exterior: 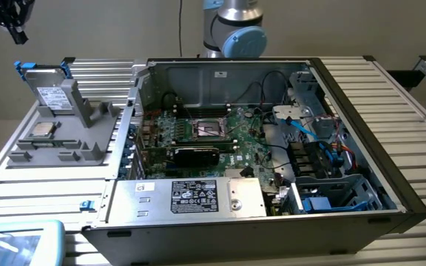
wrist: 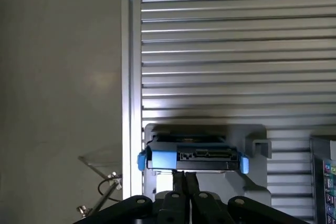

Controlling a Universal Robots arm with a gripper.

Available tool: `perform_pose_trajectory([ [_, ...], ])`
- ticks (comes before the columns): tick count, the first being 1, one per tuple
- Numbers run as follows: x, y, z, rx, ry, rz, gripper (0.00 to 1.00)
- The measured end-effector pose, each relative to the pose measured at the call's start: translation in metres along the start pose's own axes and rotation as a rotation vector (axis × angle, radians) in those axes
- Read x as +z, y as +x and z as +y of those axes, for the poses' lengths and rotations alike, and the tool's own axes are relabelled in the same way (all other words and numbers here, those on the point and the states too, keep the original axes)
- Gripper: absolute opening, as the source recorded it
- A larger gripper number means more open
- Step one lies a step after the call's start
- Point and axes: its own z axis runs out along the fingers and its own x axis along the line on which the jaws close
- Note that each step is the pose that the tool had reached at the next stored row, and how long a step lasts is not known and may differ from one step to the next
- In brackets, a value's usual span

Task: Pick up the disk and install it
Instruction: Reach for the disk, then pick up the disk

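Note:
The disk [exterior: 52, 95] stands upright in a grey holder [exterior: 65, 141] on the slatted table, at the exterior view's left. It is silver-grey with a white label, and its blue carrier shows at the top. My gripper [exterior: 19, 37] hangs above it and apart from it, near the picture's upper left corner. In the wrist view I look down on the disk [wrist: 191, 160] edge-on, with blue tabs at both ends. My gripper [wrist: 184, 176] is shut, fingers pressed together with nothing between them.
An open computer case [exterior: 346, 94] lies beside the holder, with its motherboard [exterior: 213, 136], power supply [exterior: 191, 197] and a drive cage [exterior: 331, 194] with blue parts. A small square processor chip [exterior: 42, 128] rests on the holder. The table's edge [wrist: 131, 77] runs close to the holder.

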Motion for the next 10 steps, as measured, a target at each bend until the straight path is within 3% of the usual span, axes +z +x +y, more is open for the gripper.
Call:
perform_pose_trajectory([
  [6, 0.0009, 0.0104, 0.0006, -0.023, 0.0006, 0.0010, 0.11],
  [10, 0.0009, 0.0104, 0.0006, -0.025, 0.0006, 0.0020, 0.11],
])
